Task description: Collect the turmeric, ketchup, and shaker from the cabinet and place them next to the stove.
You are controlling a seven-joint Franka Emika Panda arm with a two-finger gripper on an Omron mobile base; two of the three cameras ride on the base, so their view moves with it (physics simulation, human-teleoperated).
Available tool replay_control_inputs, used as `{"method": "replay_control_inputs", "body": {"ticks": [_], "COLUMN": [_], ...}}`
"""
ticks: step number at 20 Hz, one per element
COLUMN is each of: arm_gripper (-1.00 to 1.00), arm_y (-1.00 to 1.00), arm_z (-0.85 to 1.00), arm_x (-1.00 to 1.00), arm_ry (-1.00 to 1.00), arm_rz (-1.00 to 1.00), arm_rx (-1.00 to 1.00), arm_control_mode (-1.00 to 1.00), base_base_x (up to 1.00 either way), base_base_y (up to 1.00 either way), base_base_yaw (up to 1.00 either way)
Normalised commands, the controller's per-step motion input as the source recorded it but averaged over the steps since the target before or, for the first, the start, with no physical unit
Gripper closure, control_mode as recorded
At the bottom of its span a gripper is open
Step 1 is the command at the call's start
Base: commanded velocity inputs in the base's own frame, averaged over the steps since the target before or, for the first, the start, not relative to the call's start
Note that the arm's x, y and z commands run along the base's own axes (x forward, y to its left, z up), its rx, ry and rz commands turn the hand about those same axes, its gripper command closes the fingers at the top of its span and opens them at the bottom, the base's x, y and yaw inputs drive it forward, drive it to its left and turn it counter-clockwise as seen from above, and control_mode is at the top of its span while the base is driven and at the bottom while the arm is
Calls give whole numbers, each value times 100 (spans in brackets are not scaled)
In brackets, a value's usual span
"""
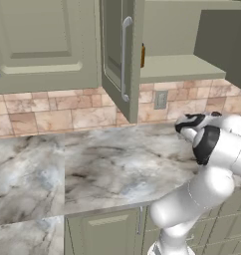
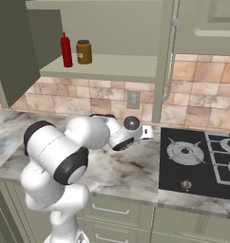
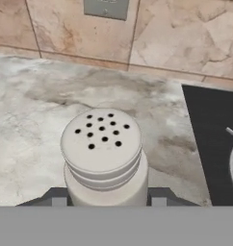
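Observation:
The pale shaker (image 3: pixel 104 153) with its perforated top sits between my gripper's (image 3: pixel 108 201) finger tips, which are shut on it. My hand (image 2: pixel 136 132) hovers low over the marble counter (image 2: pixel 126 171), just left of the black stove (image 2: pixel 202 159); whether the shaker's base touches the counter is hidden. The stove's edge (image 3: pixel 212 144) lies to the shaker's right in the hand view. On the open cabinet's shelf (image 2: pixel 112 67) stand the red ketchup (image 2: pixel 66 50) and, right of it, the orange-brown turmeric (image 2: pixel 83 51). The turmeric (image 1: pixel 142 55) peeks past the door edge.
The cabinet door (image 1: pixel 117 55) with its silver bar handle (image 1: pixel 125 57) hangs open over the counter. A wall outlet (image 2: pixel 133 99) sits on the tiled backsplash behind my hand. A closed cabinet with a bar handle (image 2: pixel 171 61) hangs above the stove.

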Motion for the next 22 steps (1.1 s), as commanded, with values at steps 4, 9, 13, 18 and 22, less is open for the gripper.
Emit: {"method": "replay_control_inputs", "body": {"ticks": [4, 9, 13, 18, 22], "arm_gripper": [100, 100, 100, -100, -100], "arm_y": [-6, -7, -5, -3, 0], "arm_z": [-31, -24, -26, -31, -33], "arm_x": [22, 18, 18, 15, 12], "arm_ry": [0, 0, 0, 0, 0], "arm_rz": [0, 0, 0, 0, 0], "arm_rx": [0, 1, 1, 0, 0], "arm_control_mode": [-100, -100, -100, -100, -100], "base_base_x": [0, 0, 0, 0, 0], "base_base_y": [0, 0, 0, 0, 0], "base_base_yaw": [0, 0, 0, 0, 0]}}
